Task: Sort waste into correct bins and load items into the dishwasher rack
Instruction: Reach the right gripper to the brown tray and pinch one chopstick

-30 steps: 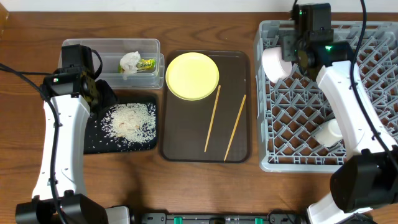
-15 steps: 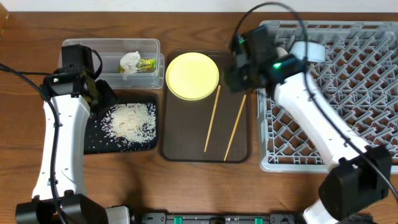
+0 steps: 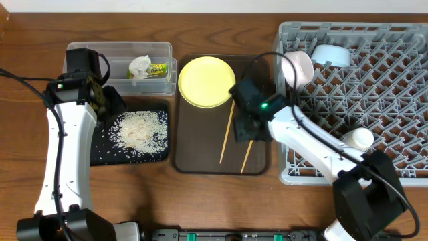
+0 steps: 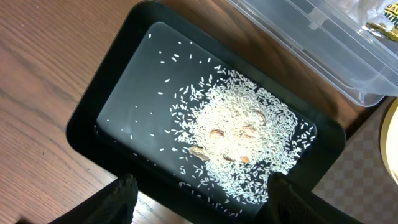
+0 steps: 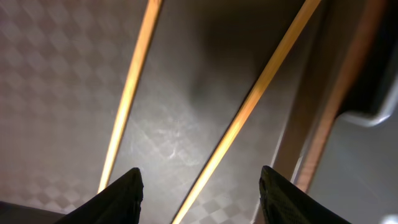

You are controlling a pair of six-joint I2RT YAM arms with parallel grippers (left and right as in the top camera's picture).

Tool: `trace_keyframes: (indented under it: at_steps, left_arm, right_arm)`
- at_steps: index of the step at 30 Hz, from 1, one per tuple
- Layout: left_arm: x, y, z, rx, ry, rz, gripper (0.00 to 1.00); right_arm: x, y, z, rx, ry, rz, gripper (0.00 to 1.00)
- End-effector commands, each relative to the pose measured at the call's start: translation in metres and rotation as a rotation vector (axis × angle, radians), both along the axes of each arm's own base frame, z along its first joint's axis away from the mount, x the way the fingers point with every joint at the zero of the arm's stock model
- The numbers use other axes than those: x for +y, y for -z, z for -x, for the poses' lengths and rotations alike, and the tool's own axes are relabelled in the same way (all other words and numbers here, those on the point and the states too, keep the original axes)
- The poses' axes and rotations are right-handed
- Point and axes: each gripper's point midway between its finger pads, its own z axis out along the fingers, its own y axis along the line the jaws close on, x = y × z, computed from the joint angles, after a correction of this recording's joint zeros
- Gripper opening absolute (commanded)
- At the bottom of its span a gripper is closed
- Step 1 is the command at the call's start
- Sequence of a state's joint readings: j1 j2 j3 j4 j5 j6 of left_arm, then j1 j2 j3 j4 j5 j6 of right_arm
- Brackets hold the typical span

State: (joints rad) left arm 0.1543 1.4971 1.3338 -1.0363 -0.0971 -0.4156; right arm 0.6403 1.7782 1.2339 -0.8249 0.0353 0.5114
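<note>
Overhead first: the right gripper (image 3: 250,128) hangs over the brown tray (image 3: 200,144), right above the chopsticks (image 3: 227,130). The two sticks lie almost parallel. Their long axis runs from the plate (image 3: 206,81) end toward the near tray edge, leaning a little left. The right stick (image 3: 245,163) passes under the gripper, and only its near end shows. The left gripper (image 3: 110,107) sits well apart, over the black tray (image 3: 100,152), so the right arm is clearly the nearer one. The rack (image 3: 401,100) waits on the right arm's side.

Left wrist: the fingers stand wide with nothing between them, and rice (image 4: 236,134) lies in the black tray below.

Right wrist: the jaws are wide and empty. The right stick (image 5: 249,112) runs on a diagonal straight down the gap between the fingers (image 5: 121,199). It crosses the closing line, so a squeeze would pinch its thin width. The left stick (image 5: 130,99) ends just by the left finger. My call: the target is directly below, so the move is a straight drop. That neighbour is close enough to get nudged.
</note>
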Motion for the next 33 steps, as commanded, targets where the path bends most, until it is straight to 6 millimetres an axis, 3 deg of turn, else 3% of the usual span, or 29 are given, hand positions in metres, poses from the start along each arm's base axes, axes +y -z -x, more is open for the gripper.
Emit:
trace_keyframes:
  at_steps: [1, 15, 18, 20, 23, 29, 33]
  left_arm:
    - [0.003, -0.002, 0.0, -0.003, -0.012, -0.014, 0.7]
    - [0.003, -0.002, 0.0, -0.003, -0.012, -0.014, 0.71]
    - [0.003, -0.002, 0.0, -0.002, -0.012, -0.014, 0.7]
    - [0.003, -0.002, 0.0, -0.003, -0.012, -0.014, 0.71]
    - [0.003, -0.002, 0.0, -0.003, -0.012, -0.014, 0.7]
    - [0.003, -0.002, 0.0, -0.002, -0.012, -0.014, 0.7]
    - [0.003, -0.002, 0.0, -0.003, -0.012, -0.014, 0.7]
  right_arm:
    - [-0.003, 0.015, 0.007, 0.012, 0.04, 0.058, 0.58]
    - [-0.006, 0.062, 0.016, 0.11, 0.056, 0.127, 0.58]
    - [-0.006, 0.065, 0.016, 0.117, 0.057, 0.126, 0.44]
    - [-0.005, 0.065, 0.016, 0.114, 0.056, 0.125, 0.28]
    - [-0.005, 0.065, 0.014, 0.11, 0.058, 0.122, 0.15]
    - [-0.006, 0.065, 0.011, 0.104, 0.055, 0.117, 0.02]
    - [-0.007, 0.065, 0.01, 0.103, 0.058, 0.116, 0.01]
